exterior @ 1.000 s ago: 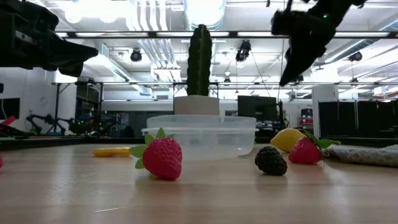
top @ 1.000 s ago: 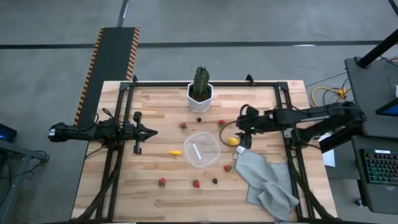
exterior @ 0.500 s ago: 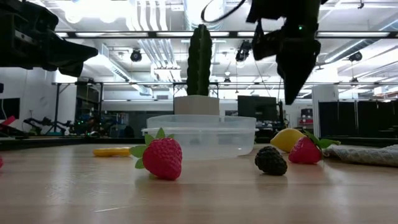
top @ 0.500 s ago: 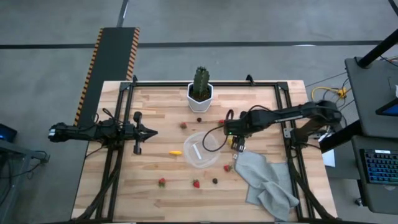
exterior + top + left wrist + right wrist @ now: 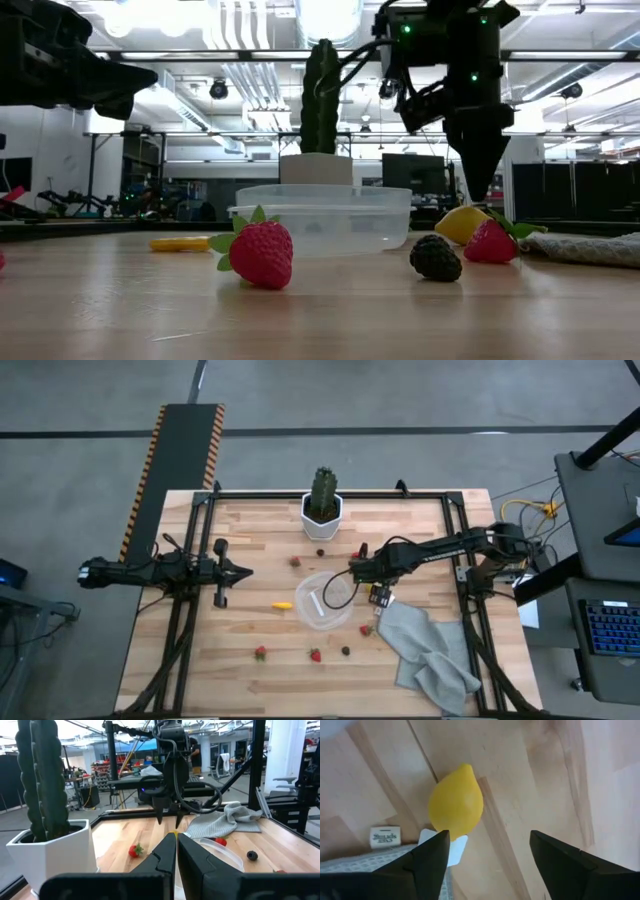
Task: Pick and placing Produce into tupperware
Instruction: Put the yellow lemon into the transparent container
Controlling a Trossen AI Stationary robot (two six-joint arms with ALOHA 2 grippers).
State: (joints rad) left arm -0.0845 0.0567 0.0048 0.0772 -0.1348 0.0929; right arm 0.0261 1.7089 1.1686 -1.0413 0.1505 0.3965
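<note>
The yellow lemon [image 5: 456, 804] lies on the wooden table just right of the clear round tupperware [image 5: 323, 600]. My right gripper [image 5: 490, 855] hangs open above the lemon [image 5: 462, 222], pointing down, touching nothing. Red strawberries [image 5: 357, 557] [image 5: 366, 629] [image 5: 315, 655], a dark berry [image 5: 345, 651] and a small yellow-orange piece [image 5: 283, 604] lie scattered around the tupperware [image 5: 322, 220]. My left gripper [image 5: 245, 571] waits shut at the table's left edge, held level.
A green cactus in a white pot [image 5: 322, 510] stands at the far middle. A grey cloth [image 5: 430, 650] lies at the near right, its corner and white tags [image 5: 442, 842] close to the lemon. A strawberry [image 5: 492, 242] and a dark berry [image 5: 436, 258] lie near it.
My right arm has reached toward the table's left and sunk. Its gripper has tipped from a slant until it points straight down over the lemon. The fruit and the tupperware have not moved.
</note>
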